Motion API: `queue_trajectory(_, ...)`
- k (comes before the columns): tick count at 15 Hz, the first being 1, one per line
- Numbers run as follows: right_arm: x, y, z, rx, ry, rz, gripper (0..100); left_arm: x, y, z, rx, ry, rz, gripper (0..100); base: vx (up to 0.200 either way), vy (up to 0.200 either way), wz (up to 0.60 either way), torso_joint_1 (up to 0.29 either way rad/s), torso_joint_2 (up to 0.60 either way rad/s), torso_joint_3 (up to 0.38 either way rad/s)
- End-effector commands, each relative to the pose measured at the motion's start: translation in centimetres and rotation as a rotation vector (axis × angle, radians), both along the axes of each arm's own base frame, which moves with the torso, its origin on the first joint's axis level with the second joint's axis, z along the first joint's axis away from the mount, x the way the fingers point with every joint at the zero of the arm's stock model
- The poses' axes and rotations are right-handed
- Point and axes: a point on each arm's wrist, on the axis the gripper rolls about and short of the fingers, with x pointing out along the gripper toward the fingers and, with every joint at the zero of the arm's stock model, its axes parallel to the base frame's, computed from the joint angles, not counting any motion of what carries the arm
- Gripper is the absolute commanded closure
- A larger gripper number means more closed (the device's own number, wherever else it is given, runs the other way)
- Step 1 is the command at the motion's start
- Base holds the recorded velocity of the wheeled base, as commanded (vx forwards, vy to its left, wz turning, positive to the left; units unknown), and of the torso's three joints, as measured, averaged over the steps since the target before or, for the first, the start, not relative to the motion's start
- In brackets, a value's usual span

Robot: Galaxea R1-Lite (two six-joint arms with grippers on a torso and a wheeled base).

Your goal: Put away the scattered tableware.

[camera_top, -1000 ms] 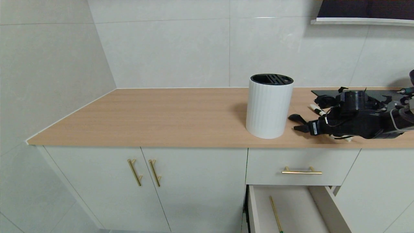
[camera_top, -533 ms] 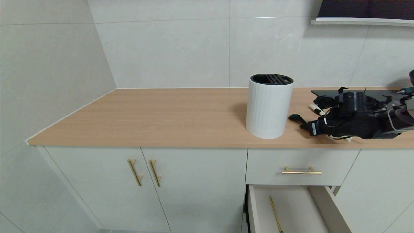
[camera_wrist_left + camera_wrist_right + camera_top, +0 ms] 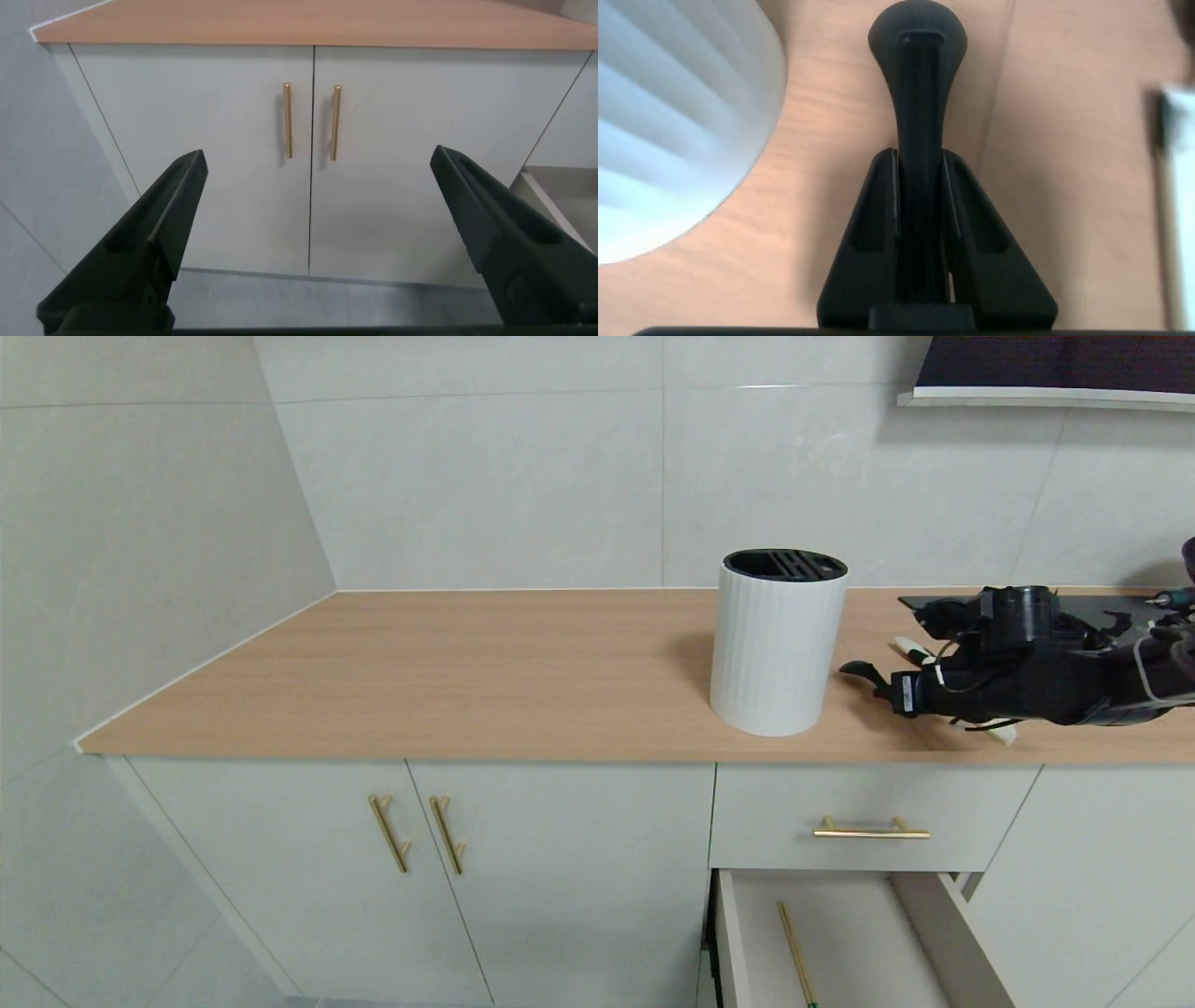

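Observation:
My right gripper hovers just above the wooden counter, right of a white ribbed holder with a black slotted top. It is shut on a black utensil handle, whose rounded end pokes out toward the holder. The right wrist view has the handle clamped between both fingers, with the holder close beside it. A white-handled utensil lies on the counter behind the gripper. My left gripper hangs open low in front of the cabinet doors.
Below the counter's right part a drawer stands pulled out, with gold chopsticks lying inside. A black cooktop sits behind the right arm. Another white piece lies under the arm near the counter edge.
My right gripper has risen slightly, taking the black handle up off the counter. The holder and drawer have not moved.

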Motion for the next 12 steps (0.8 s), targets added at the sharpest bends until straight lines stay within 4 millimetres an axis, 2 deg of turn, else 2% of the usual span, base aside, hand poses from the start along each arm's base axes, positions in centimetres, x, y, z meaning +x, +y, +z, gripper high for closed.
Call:
queue_trajectory(1, -3.7, 0.6, 4.0, 0.012, 0.002, -0.08, 100, 0.0, 0.0, 0.0, 0.0, 0.0, 0.0, 0, 0.0, 0.0, 0.0, 0.0, 0.0, 0.0)
queue_trajectory(3, -8.3, 0.4, 6.0, 0.04, 0.0, -0.1, 100, 0.0, 0.0, 0.0, 0.0, 0.0, 0.0, 0, 0.0, 0.0, 0.0, 0.0, 0.0, 0.0)
queue_trajectory(4, -10.8, 0.4, 6.1, 0.045, 0.019, -0.094, 100, 0.0, 0.0, 0.0, 0.0, 0.0, 0.0, 0, 0.0, 0.0, 0.0, 0.0, 0.0, 0.0)
queue_trajectory(6, -13.8, 0.5, 6.5, 0.063, 0.023, -0.069, 100, 0.0, 0.0, 0.0, 0.0, 0.0, 0.0, 0, 0.0, 0.0, 0.0, 0.0, 0.0, 0.0)
queue_trajectory(7, -16.0, 0.5, 6.1, 0.08, 0.045, -0.054, 100, 0.0, 0.0, 0.0, 0.0, -0.002, 0.0, 0, 0.0, 0.0, 0.0, 0.0, 0.0, 0.0)
queue_trajectory(8, -17.3, 0.5, 5.6, 0.078, 0.06, -0.051, 100, 0.0, 0.0, 0.0, 0.0, -0.002, 0.0, 0, 0.0, 0.0, 0.0, 0.0, 0.0, 0.0)
queue_trajectory(9, -17.7, 0.5, 5.5, 0.078, 0.063, -0.049, 100, 0.0, 0.0, 0.0, 0.0, -0.002, 0.0, 0, 0.0, 0.0, 0.0, 0.0, 0.0, 0.0)
queue_trajectory(10, -19.5, 1.1, 4.8, 0.076, 0.087, -0.024, 100, 0.0, 0.0, 0.0, 0.0, 0.0, 0.0, 0, 0.0, 0.0, 0.0, 0.0, 0.0, 0.0)
queue_trajectory(12, -20.7, 1.6, 3.6, 0.071, 0.126, -0.003, 100, 0.0, 0.0, 0.0, 0.0, -0.002, 0.0, 0, 0.0, 0.0, 0.0, 0.0, 0.0, 0.0)
